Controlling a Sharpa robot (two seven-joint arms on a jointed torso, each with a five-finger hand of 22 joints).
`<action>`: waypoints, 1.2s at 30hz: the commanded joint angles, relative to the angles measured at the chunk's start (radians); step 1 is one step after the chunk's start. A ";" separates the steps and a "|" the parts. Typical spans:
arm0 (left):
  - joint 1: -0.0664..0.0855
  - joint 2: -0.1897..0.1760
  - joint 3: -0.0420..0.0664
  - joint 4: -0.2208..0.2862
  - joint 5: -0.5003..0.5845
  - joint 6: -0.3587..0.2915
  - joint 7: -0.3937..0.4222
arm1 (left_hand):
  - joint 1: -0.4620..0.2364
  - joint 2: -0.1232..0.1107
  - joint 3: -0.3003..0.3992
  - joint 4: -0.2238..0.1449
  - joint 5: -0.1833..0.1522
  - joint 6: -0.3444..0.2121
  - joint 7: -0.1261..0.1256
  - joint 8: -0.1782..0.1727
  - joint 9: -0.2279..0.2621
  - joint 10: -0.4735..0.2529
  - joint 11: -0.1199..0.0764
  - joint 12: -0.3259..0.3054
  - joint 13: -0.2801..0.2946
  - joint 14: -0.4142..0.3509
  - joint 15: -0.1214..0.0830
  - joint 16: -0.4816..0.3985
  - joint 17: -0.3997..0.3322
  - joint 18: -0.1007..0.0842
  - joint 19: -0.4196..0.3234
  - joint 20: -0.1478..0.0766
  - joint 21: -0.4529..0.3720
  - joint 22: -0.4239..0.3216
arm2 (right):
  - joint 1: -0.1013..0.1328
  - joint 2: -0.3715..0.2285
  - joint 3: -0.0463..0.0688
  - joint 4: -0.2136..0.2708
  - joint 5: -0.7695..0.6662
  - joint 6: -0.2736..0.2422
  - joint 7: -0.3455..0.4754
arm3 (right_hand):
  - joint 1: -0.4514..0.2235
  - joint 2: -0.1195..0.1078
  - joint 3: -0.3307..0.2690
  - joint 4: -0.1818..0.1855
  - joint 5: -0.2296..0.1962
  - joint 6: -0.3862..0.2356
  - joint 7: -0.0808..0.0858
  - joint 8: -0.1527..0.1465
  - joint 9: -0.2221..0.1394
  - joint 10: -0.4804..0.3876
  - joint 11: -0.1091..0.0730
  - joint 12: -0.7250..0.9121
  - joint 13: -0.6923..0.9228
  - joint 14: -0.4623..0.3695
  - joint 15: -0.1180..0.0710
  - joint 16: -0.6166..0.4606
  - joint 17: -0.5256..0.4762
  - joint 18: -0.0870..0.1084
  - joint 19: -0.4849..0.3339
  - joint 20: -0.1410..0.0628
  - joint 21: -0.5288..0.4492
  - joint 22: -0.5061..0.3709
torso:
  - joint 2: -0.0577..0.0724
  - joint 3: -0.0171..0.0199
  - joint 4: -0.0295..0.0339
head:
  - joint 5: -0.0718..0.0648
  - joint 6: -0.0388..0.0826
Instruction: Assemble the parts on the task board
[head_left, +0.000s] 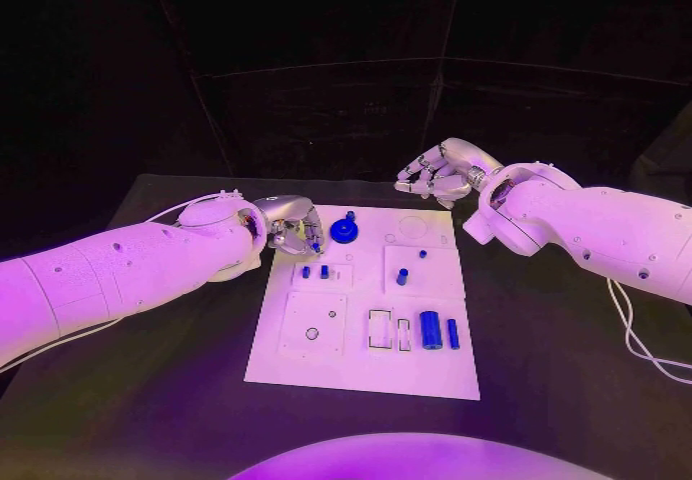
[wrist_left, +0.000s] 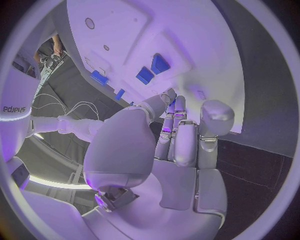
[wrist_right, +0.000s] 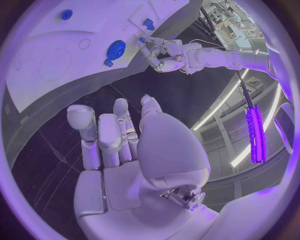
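The left robot hand (head_left: 294, 226) shows its fingertips; it hovers above the task board (head_left: 361, 375).

One white task board (head_left: 361, 370), one blue gear (head_left: 345, 231), two blue cylinders (head_left: 430, 329) near its right edge, six small blue pegs (head_left: 402, 276).

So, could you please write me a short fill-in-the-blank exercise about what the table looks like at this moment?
1. The left hand hovers at the far left corner of the white ____.
2. The round blue gear lies just beside the ____ hand.
3. The right hand hangs above the black table beyond the board's far edge and holds ____.
4. The thick blue cylinder lies on the board's ____ half, the one closer to the robot.

Missing words: board; left; nothing; near
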 joint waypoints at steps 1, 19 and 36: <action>0.001 0.002 0.001 -0.001 0.006 0.054 -0.013 | -0.008 0.000 -0.001 0.006 0.002 0.009 0.000 -0.004 0.000 0.008 -0.002 -0.005 -0.001 0.024 -0.004 -0.004 -0.002 -0.008 0.004 0.001 0.002 0.001 | 0.002 0.000 0.001 0.002 -0.002 0.005 0.008 | 0.002 0.011 -0.002 0.002 0.006 -0.001 -0.002 0.005 -0.001 -0.009 0.000 -0.002 -0.001 0.008 -0.002 -0.001 0.001 0.006 -0.004 -0.002 -0.006 0.000 | 0.000 -0.0008 0.0013 | 0.001 0.000; 0.001 0.012 0.000 -0.007 0.006 0.024 -0.017 | -0.018 -0.005 -0.009 0.011 0.002 0.011 -0.001 -0.009 -0.002 0.012 -0.002 -0.013 -0.004 0.022 -0.005 -0.009 -0.010 -0.008 0.002 0.001 0.004 0.003 | 0.002 0.002 0.001 0.000 -0.002 0.006 0.008 | 0.002 0.011 -0.002 0.002 0.006 -0.001 -0.002 0.005 -0.001 -0.009 0.000 -0.002 -0.001 0.008 -0.002 -0.001 0.001 0.006 -0.004 -0.002 -0.006 0.000 | 0.000 -0.0008 0.0004 | 0.000 -0.001; 0.001 -0.007 0.001 0.006 0.006 0.000 -0.033 | -0.017 -0.002 -0.009 0.012 0.003 0.014 -0.002 -0.009 -0.002 0.016 -0.004 -0.014 -0.004 0.021 -0.005 -0.009 -0.011 -0.009 0.002 0.001 0.007 0.006 | 0.002 0.003 0.001 -0.001 -0.002 0.006 0.009 | 0.002 0.011 -0.002 0.002 0.006 -0.001 -0.002 0.005 -0.001 -0.009 0.000 -0.002 -0.001 0.008 -0.002 -0.001 0.001 0.006 -0.004 -0.002 -0.006 0.000 | 0.000 -0.0011 0.0008 | -0.001 -0.001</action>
